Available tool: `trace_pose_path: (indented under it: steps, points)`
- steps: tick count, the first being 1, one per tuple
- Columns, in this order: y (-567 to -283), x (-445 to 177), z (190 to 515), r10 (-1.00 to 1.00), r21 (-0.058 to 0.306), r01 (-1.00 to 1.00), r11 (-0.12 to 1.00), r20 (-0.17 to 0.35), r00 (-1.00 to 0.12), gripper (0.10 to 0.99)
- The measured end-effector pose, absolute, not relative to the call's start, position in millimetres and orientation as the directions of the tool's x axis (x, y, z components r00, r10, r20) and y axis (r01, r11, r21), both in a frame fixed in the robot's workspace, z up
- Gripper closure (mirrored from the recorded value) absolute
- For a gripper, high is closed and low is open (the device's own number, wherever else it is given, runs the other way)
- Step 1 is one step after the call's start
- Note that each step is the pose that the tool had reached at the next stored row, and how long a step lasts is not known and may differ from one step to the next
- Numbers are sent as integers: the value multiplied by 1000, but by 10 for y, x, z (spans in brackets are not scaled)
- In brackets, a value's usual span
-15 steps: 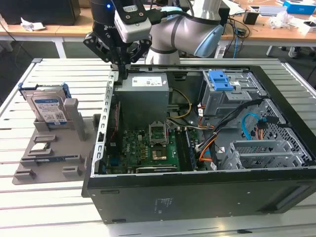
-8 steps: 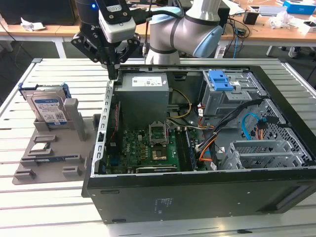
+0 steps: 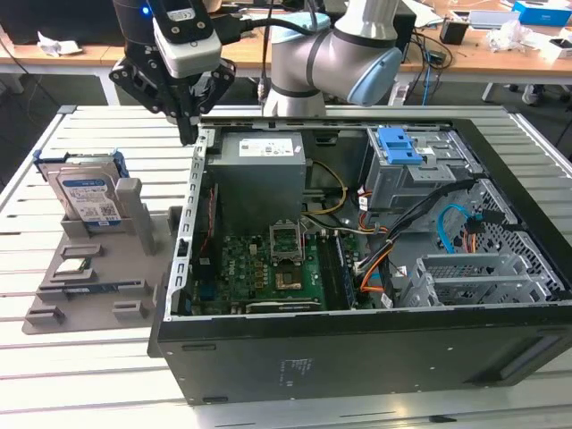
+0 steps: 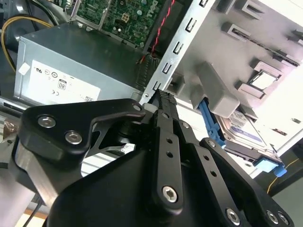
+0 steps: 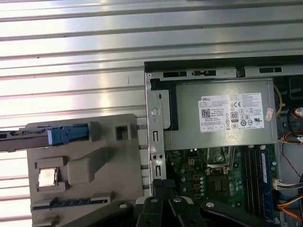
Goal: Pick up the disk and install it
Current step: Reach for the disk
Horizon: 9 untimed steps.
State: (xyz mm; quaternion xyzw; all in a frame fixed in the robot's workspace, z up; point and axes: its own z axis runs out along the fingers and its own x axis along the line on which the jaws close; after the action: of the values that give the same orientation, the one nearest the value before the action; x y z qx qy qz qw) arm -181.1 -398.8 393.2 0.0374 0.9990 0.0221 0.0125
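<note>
The disk [image 3: 87,194] is a silver drive with a white-and-blue label in a blue carrier. It stands on edge in a grey holder [image 3: 98,268] at the exterior view's left, beside the open computer case [image 3: 357,349]. My gripper [image 3: 187,134] hangs above the case's back left corner, to the right of the disk and apart from it. Its fingers [image 4: 163,101] are pressed together with nothing between them. In the second wrist view the disk [image 4: 244,133] lies to the right of the fingers. In the first wrist view the disk [image 5: 57,136] is seen edge-on and the gripper [image 5: 163,185] sits over the case wall.
Inside the case are a grey power-supply box [image 3: 259,174], a green motherboard [image 3: 268,268], and a metal drive cage with a blue plastic bracket [image 3: 399,146]. Orange and blue cables [image 3: 451,228] run across the case. The holder also carries a small chip [image 3: 71,265]. Everything rests on a slatted metal table [image 3: 80,375].
</note>
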Motion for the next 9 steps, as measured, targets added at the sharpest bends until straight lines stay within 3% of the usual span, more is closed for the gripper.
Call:
trace_pose_path:
  steps: [9]
  points:
    - [-3989,-2024,3932,75,45,74,996,-23,-997,980]
